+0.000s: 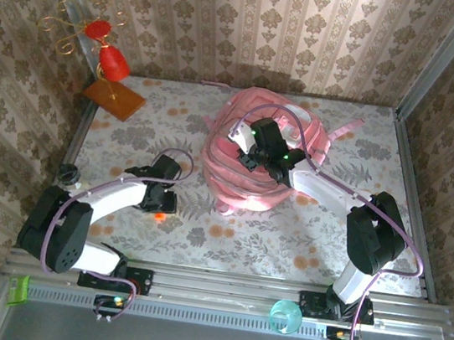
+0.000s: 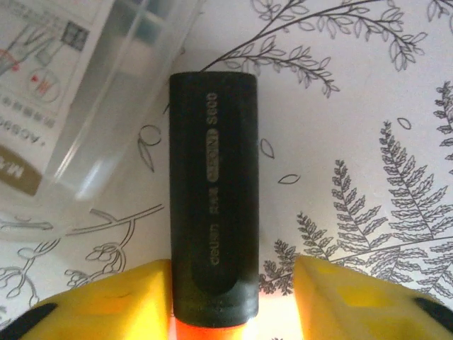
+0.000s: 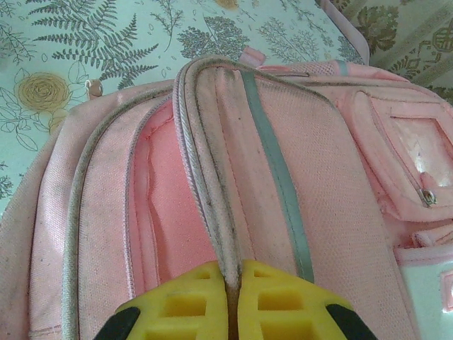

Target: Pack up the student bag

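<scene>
The student bag [image 1: 233, 184], a big pink backpack, lies at the middle back of the table. My right gripper [image 1: 255, 150] is over it, shut on the bag's zipper-edged flap [image 3: 212, 170] and holding it up. Beside the flap a pink compartment [image 3: 170, 212] stands open. In the right wrist view my right gripper [image 3: 231, 283] pinches that edge tightly. My left gripper [image 1: 159, 204] is low over the table at the left. In the left wrist view it [image 2: 232, 276] straddles a marker [image 2: 214, 191] with a black cap and orange body. The left finger [image 2: 134, 297] touches the marker and the right finger [image 2: 340, 297] stands apart.
A clear plastic box [image 2: 106, 106] with a printed label lies just beyond the marker. A red ornament on a wooden base [image 1: 113, 78] stands at the back left. A teal cup [image 1: 285, 316] sits on the front rail. Papered walls close in three sides.
</scene>
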Available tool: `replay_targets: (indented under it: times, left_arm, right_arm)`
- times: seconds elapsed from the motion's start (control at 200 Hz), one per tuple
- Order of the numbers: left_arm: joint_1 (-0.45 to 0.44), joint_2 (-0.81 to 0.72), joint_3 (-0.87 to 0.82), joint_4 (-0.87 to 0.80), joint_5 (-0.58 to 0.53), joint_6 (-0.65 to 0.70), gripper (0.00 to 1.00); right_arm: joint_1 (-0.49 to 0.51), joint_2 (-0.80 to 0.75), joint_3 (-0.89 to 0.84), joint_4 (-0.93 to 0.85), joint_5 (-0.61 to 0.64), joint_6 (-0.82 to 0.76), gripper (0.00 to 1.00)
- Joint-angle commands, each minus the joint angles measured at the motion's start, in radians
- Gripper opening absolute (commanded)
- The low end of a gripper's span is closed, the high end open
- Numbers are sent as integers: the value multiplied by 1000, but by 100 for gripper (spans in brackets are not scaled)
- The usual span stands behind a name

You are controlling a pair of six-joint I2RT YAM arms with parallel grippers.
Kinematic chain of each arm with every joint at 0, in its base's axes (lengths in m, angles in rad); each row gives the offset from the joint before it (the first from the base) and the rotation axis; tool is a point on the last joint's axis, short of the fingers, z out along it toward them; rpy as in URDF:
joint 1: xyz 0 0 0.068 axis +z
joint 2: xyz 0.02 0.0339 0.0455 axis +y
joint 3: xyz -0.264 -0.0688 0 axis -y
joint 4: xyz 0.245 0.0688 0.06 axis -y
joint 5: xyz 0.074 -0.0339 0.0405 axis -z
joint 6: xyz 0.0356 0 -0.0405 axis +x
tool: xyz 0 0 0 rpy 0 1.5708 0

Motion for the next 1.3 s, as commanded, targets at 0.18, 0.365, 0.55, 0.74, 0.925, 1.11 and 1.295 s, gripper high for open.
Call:
replay_targets:
  times: [0.18, 0.365, 0.55, 0.74, 0.925, 1.11, 1.295]
  left_arm:
    - [-29, 0, 2, 79, 25, 23, 26]
    - [-160, -116, 59, 120, 115, 5, 23]
    - [-219, -176, 116, 284, 256, -86, 22]
    - [-215, -8, 259, 484, 407, -253, 22]
    - [-212, 174, 404, 602, 449, -357, 23]
    - [-216, 262, 433, 746, 336, -495, 25]
    - [-215, 316, 464, 801, 222, -559, 34]
  right_arm:
    - [-16, -61, 57, -12, -21, 68, 4]
    - [-55, -80, 100, -55, -80, 141, 1]
    - [-83, -86, 140, -88, -138, 196, 0]
    - [-99, -86, 169, -70, -213, 295, 0]
    - [-114, -68, 207, -82, -255, 350, 0]
    - [-124, -62, 202, -32, -299, 422, 0]
    - [-124, -51, 205, -11, -307, 460, 0]
